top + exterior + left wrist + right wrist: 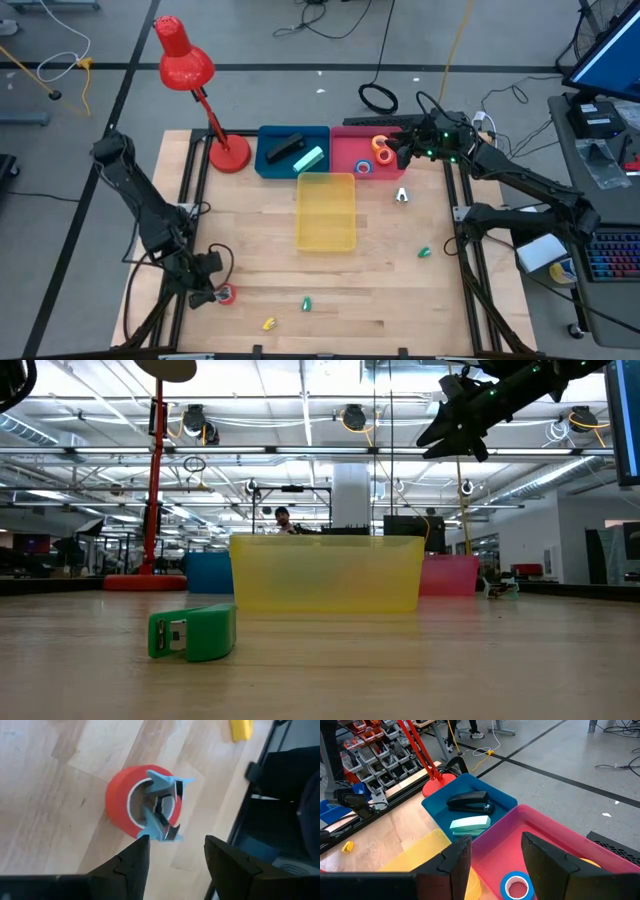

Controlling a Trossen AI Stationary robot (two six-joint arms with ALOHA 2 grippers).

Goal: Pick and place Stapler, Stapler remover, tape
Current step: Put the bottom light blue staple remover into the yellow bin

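The left gripper [172, 852] hovers with jaws parted just above a red tape roll [134, 800] on the bench [250, 250], far from the pink bin [350, 150]. A blue dispenser piece [162, 810] seems lodged in the roll. The right gripper [495, 857], jaws likewise released, hangs over the pink bin, where blue tape [516, 886] lies; beside it, the blue bin [435, 807] holds a black stapler [468, 801].

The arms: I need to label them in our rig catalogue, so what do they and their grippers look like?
Both are dark, near-black jointed arms. The left gripper shows two broad, dark wedge-shaped fingers with angular inner edges; the right gripper looks the same. Small green lights glow near the right arm's wrist, and thin cables trail behind it.
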